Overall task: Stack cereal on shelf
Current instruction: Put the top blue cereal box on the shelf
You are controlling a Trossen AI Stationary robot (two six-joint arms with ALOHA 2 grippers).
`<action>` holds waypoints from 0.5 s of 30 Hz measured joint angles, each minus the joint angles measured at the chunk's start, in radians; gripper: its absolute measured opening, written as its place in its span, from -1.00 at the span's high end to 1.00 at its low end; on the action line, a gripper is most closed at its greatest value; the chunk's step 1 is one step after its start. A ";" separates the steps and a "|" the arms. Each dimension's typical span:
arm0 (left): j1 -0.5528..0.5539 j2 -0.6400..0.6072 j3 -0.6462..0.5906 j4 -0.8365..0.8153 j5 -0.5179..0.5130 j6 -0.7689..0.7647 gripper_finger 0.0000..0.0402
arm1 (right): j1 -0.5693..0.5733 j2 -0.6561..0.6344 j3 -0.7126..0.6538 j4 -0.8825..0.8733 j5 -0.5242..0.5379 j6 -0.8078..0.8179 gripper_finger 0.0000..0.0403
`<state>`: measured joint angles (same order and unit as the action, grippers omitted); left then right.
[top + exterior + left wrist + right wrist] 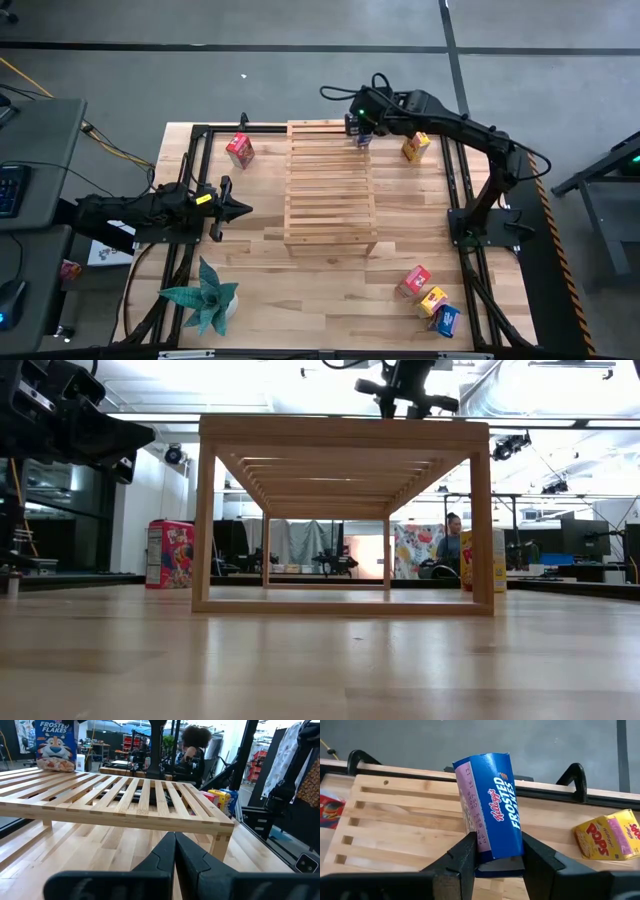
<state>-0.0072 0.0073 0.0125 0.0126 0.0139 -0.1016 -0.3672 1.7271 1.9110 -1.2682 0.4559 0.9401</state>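
A blue Frosted Flakes cereal box [490,810] stands at the far end of the light-wood slatted shelf [330,195], and my right gripper [497,842] is shut on it from above. In the left wrist view the same box [55,745] stands upright with its bottom on the slats. My left gripper [238,208] is shut and hovers over the table left of the shelf, touching nothing. A red box [240,150] stands on the table by the shelf's far left corner. A yellow Pops box [416,146] stands by its far right corner. My right gripper pinches the blue box between its two fingers [465,855] at the box's upper end [495,855], coming from above and pointing down. The box's two broad sides lie against the fingers. Its lower end [52,767] sits on the shelf's top slats, slightly tilted.
Three more boxes, red [412,282], yellow [432,300] and blue [446,320], lie near the table's near right corner. A teal plant [205,298] stands near the near left corner. A black frame [200,130] runs along the table's edges. A person [452,540] sits beyond the far edge.
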 joint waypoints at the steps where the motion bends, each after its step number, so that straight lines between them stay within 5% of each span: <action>1: 0.000 0.000 0.000 0.000 0.000 0.000 1.00 | 0.000 0.000 0.000 0.000 -0.001 -0.006 0.40; 15: 0.000 0.000 0.000 0.000 0.000 0.000 1.00 | 0.016 0.000 0.000 0.000 0.003 -0.006 0.36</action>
<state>-0.0074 0.0074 0.0124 0.0128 0.0139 -0.1013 -0.3515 1.7271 1.9110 -1.2682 0.4588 0.9344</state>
